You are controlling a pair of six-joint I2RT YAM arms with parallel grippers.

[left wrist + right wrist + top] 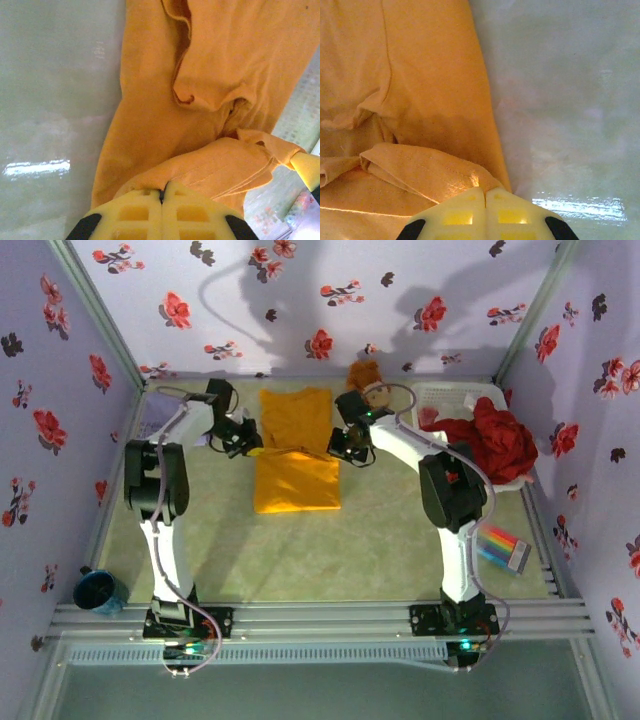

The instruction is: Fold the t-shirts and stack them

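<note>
Bright overhead light is flooding the enclosure in the top external view, throwing soft, doubled shadows high onto the flowered back wall (320, 300). The orange-yellow t-shirt (296, 465) is glowing saturated and nearly blown out, its folds hard to read. The side walls are leaning outward under the wide lens, and the nearest strip is falling dim and hazy. In the left wrist view a white streak of glare is lying on the table (35, 167), and the left claw (162, 192) is sitting soft and out of focus at the bottom edge. In the right wrist view a similar streak is shining, the right claw (485, 192) is blurring, and a soft shadow is darkening the cloth beneath its raised fold
</note>
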